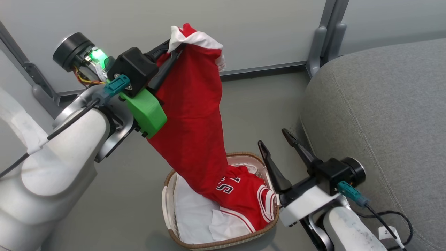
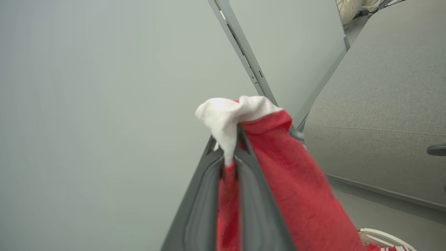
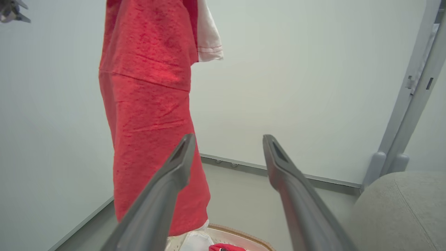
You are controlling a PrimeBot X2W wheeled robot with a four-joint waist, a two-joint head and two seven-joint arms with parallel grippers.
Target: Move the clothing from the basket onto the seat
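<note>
My left gripper is shut on the white-trimmed end of a red garment and holds it high, so the cloth hangs down in a long drape. Its lower end with block lettering still lies in the white basket on the floor, over a white liner sheet. In the left wrist view the fingers pinch the red and white cloth. My right gripper stands open beside the basket's right rim, empty; in its wrist view the hanging clothing is behind the left finger. The grey seat lies to the right.
A pale wall panel with grey metal uprights stands behind the basket. Grey floor surrounds it. A black cable from my right wrist loops beside the arm.
</note>
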